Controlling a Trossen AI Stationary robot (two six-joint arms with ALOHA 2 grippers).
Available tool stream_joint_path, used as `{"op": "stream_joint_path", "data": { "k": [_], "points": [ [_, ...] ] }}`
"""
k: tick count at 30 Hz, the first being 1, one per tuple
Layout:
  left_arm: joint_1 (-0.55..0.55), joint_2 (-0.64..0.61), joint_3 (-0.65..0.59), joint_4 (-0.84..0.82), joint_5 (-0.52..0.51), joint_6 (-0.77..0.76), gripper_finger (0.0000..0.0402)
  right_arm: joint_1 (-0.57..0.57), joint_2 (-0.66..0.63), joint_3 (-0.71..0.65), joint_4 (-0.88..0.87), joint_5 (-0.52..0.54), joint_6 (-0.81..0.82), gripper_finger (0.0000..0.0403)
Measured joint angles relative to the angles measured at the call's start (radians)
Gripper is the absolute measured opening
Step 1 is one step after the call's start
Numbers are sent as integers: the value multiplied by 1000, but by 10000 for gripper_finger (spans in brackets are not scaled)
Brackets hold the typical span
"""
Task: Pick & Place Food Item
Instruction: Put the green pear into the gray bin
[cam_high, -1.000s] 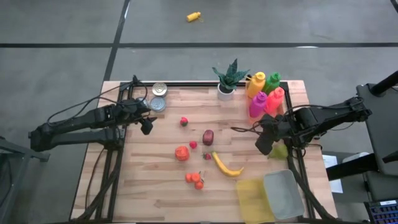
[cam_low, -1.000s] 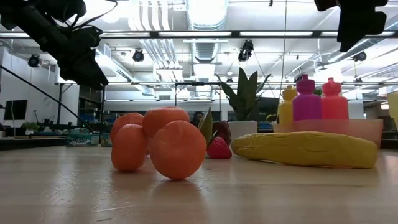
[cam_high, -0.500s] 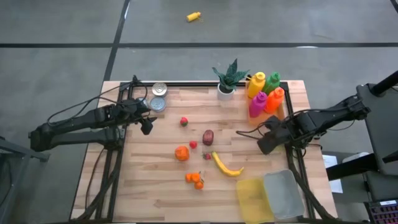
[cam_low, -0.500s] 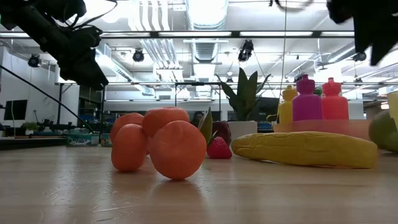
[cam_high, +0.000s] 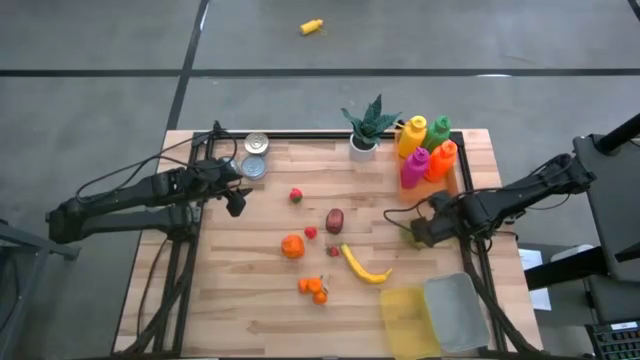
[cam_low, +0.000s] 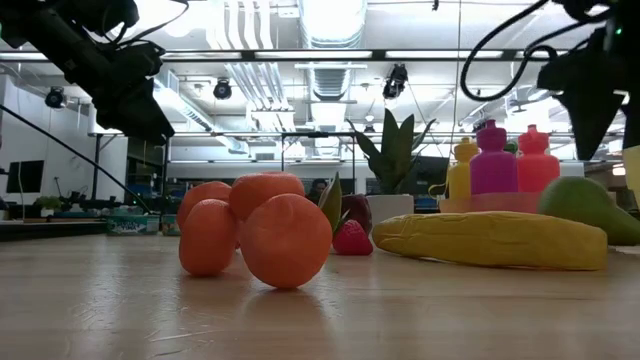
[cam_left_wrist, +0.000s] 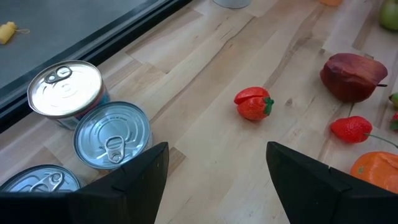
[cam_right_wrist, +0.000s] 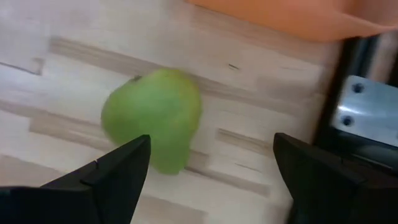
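Pear (cam_right_wrist: 154, 118), green, lies on the bench (cam_high: 270, 300) near its right edge, just ahead of the right gripper (cam_high: 420, 232), whose fingers stand spread with nothing between them; its long axis runs roughly along the reach. Left gripper (cam_high: 236, 200) hovers part open and empty by the cans (cam_left_wrist: 112, 142), well apart, so the right arm is nearer

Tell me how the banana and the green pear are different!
The banana is yellow, long and curved; the pear is green and plump. The banana lies near the middle of the table, by the oranges; the pear lies nearer the right edge. The right gripper is open just above the pear, while no gripper is near the banana. Both are fruit lying loose on the wooden table.
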Motion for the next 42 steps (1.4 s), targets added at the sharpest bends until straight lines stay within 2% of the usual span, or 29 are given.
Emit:
{"op": "stream_joint_path", "data": {
  "k": [8, 15, 18, 21, 24, 32, 38, 40, 42],
  "points": [
    [0, 0, 0, 0, 0, 0, 275, 0, -1, -17, 175, 47, -20, 336],
    [0, 0, 0, 0, 0, 0, 275, 0, 0, -26, 197, 51, 8, 336],
    [0, 0, 0, 0, 0, 0, 275, 0, 2, -48, 200, 20, 51, 336],
    [0, 0, 0, 0, 0, 0, 275, 1, 2, -56, 210, 3, 24, 336],
    [0, 0, 0, 0, 0, 0, 275, 1, 2, -51, 211, 4, -107, 336],
    [0, 0, 0, 0, 0, 0, 275, 1, -2, 4, 215, 53, -648, 336],
    [0, 0, 0, 0, 0, 0, 275, 1, -1, 9, 248, 38, -1207, 336],
    [0, 0, 0, 0, 0, 0, 275, 0, 0, 6, 248, 28, -1303, 336],
    [0, 0, 0, 0, 0, 0, 275, 0, 0, 1, 247, 19, -1320, 336]
  ]
}}
